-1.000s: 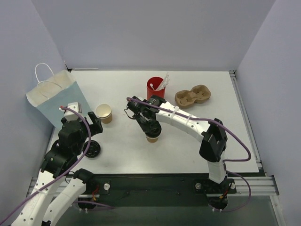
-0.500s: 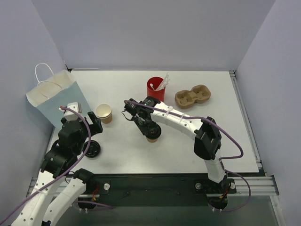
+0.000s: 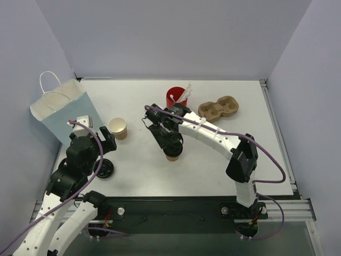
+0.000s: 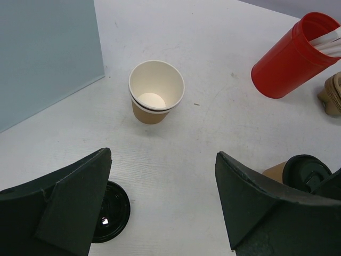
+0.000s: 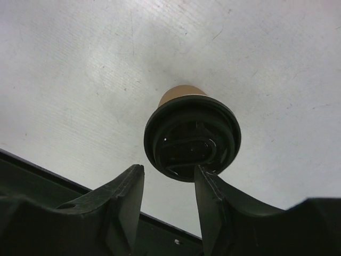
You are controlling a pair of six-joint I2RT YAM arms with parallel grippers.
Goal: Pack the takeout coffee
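Observation:
The takeout coffee (image 5: 192, 136), a kraft-brown cup with a black lid, stands upright mid-table. In the top view its black lid and brown base (image 3: 171, 156) show below my right gripper (image 3: 170, 141). The right gripper (image 5: 169, 169) hovers just above the lid's near edge with its jaws open. They are not around the cup. The coffee also shows at the right edge of the left wrist view (image 4: 305, 172). My left gripper (image 4: 163, 154) is open and empty, well above the table at the left (image 3: 106, 141).
A lidless paper cup (image 3: 118, 128) with a cream inside stands near the left gripper. A loose black lid (image 3: 104, 168) lies in front of it. A light-blue paper bag (image 3: 61, 109) stands far left. A red cup with white stirrers (image 3: 177, 98) and a pulp cup carrier (image 3: 218, 108) are behind.
The right arm swung a little left and then back right, with the gripper staying over the coffee. The coffee and the left arm have not moved.

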